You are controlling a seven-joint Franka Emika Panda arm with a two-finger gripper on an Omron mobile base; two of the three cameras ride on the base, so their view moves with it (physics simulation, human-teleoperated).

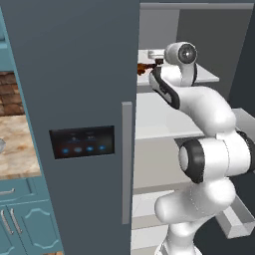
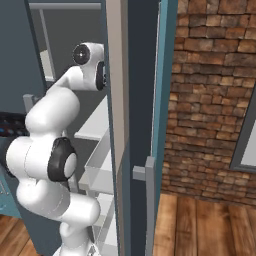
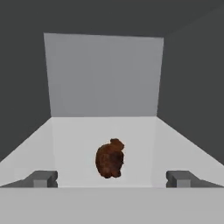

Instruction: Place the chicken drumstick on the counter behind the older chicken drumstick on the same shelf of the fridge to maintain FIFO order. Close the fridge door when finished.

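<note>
drumstick: you see one drumstick (image 3: pixel 110 159) lying on the white shelf (image 3: pixel 78 140) inside the fridge (image 1: pixel 74 74), straight ahead of the hand (image 3: pixel 112 179) and centred between its tips.
hand: the tips stand wide apart with nothing between them; the drumstick lies free, just beyond them.
long axis: judged from the hand view, it points away from the hand toward the back wall, so you look at its thick end; the bone end is hidden behind.
second drumstick: a reddish-brown patch (image 1: pixel 144 67) sits on the shelf left of the wrist in the left base view; you cannot tell which drumstick it is.
hidden: the arm covers part of the hand in the left base view; the fridge door (image 2: pixel 137 125) blocks the hand and the shelf in the right base view.
next: likely move forward to the drumstick, then grasp it.
</note>
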